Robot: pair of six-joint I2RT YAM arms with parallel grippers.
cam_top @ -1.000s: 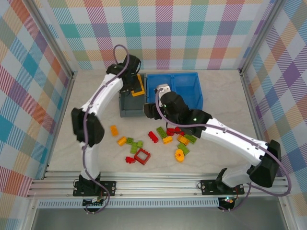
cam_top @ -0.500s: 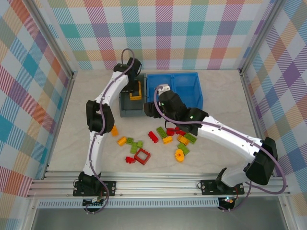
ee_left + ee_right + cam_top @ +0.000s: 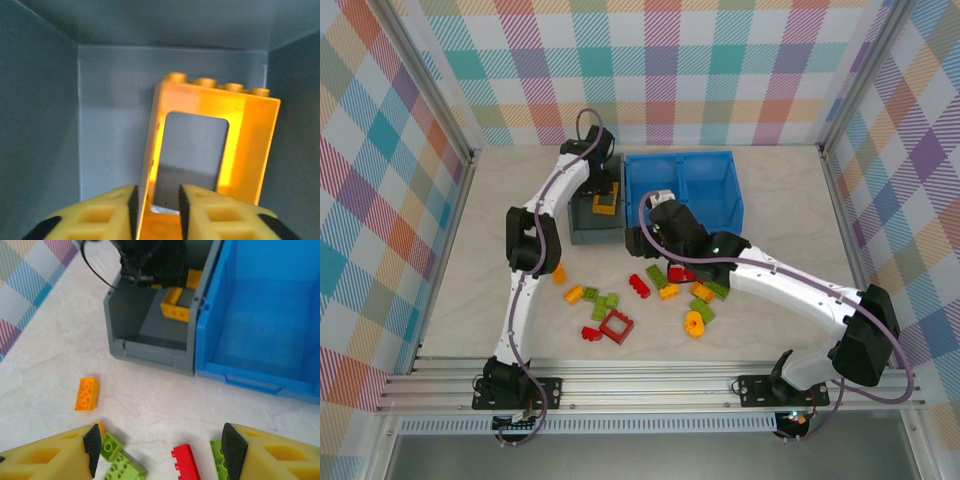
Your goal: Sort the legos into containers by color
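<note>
My left gripper (image 3: pixel 157 205) reaches down inside the dark grey container (image 3: pixel 582 232). Its jaws stand open around one side wall of a yellow frame-shaped lego (image 3: pixel 250 140). That wall lies against the left pad, with a gap to the right pad. The frame lego (image 3: pixel 605 203) leans inside the grey container (image 3: pixel 150 352). My right gripper (image 3: pixel 159 447) hangs open over the table in front of both containers, with nothing between its fingers. A red lego (image 3: pixel 186 462) lies below it. The blue container (image 3: pixel 680 156) stands to the right of the grey one.
Loose legos lie scattered on the table: an orange brick (image 3: pixel 86 393), lime green bricks (image 3: pixel 117 460), a red frame (image 3: pixel 617 326) and a round yellow piece (image 3: pixel 695 323). The blue container's left compartment (image 3: pixel 260 315) shows nothing inside. Checkered walls enclose the table.
The left gripper has carried the yellow frame lego down into the grey container and its jaws have parted. The right arm has drawn back slightly toward the loose legos.
</note>
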